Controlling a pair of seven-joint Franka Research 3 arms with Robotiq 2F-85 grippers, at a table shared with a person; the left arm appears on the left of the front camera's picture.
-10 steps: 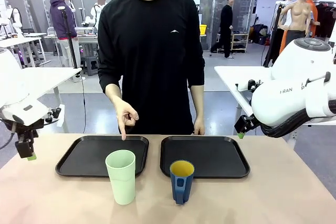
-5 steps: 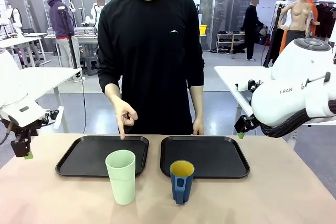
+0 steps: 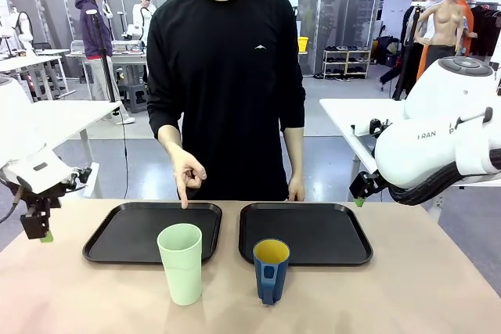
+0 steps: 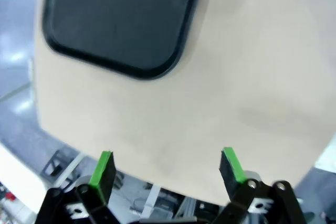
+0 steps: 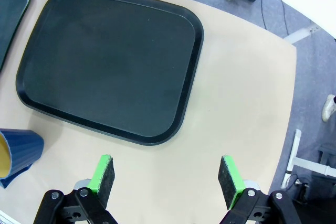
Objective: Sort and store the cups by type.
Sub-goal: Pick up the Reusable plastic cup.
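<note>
The beige tabletop reads as a clock face from the robot's side, with the person in a black long-sleeved shirt standing at twelve. Two flat black rectangular plastic trays lie side by side along the far half, the left tray toward ten o'clock and the right tray toward two, both bare; they are probably set apart so that each takes one type of cup. The person's pointing hand hangs over the far rim of the left tray with the index finger aimed down, which looks like a cue for where a cup belongs. The tall pale mint-green handleless plastic tumbler stands upright at about seven o'clock, just in front of the left tray. The shorter dark blue mug with a yellow inside stands upright near six, in front of the right tray, its handle facing the robot. Neither cup is stored yet. The left gripper hovers off the tabletop's nine o'clock edge, its jaws spread wide with nothing between them. The right gripper waits above the three o'clock side, its jaws fully apart and empty, touching nothing, with the mug low at eight o'clock in its own view.
</note>
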